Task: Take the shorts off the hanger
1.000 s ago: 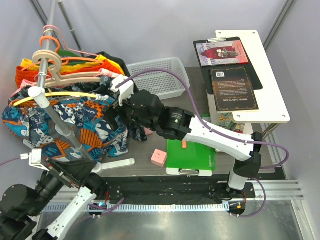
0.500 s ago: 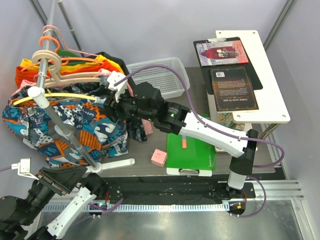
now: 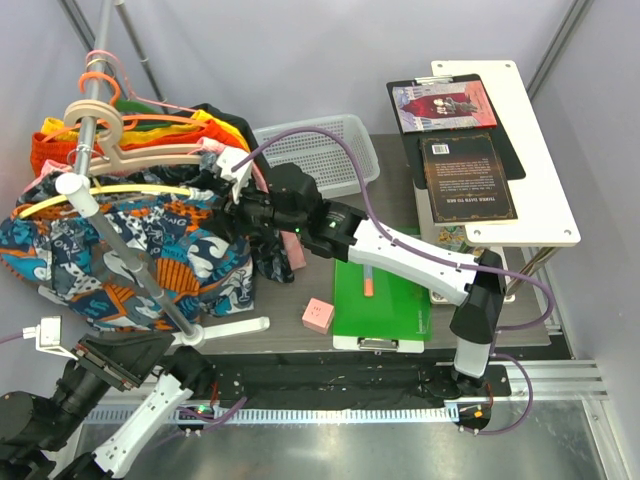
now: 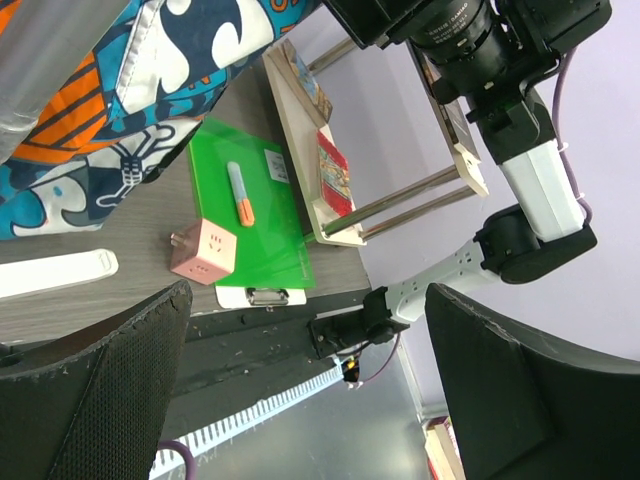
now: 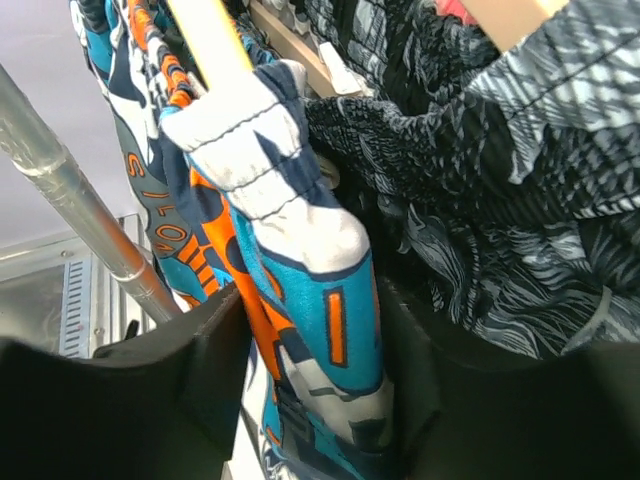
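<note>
Dark grey tabletop [image 3: 285, 335] lies under a slanted metal rail [image 3: 135, 268] crowded with clothes, pale walls behind it. The hanger [image 3: 130, 190], thin and pale yellow, is hooked over the rail near its capped end, and the shorts [image 3: 205, 255] are still on it, their blue, teal, orange and white print draped to both sides of the rail and sagging below it. The right gripper [image 3: 232, 212] reaches in from the right of the rail. In its wrist view the right gripper [image 5: 310, 380] has a thick fold of the shorts [image 5: 300, 250] filling the gap between its two fingers, pinched from both sides just below the yellow arm of the hanger [image 5: 215, 35]. A dark leaf-patterned garment [image 5: 480, 200] hangs on the far side of that fold from the rail. The left gripper [image 3: 105, 358] sits high at the near end of the rail, in front of the cloth. Its own camera shows the left gripper [image 4: 300, 400] with jaws spread wide and nothing between them. A pink cube [image 3: 317, 315] and a green clipboard [image 3: 385, 305] lie on the table to the right of the rail's foot.
</note>
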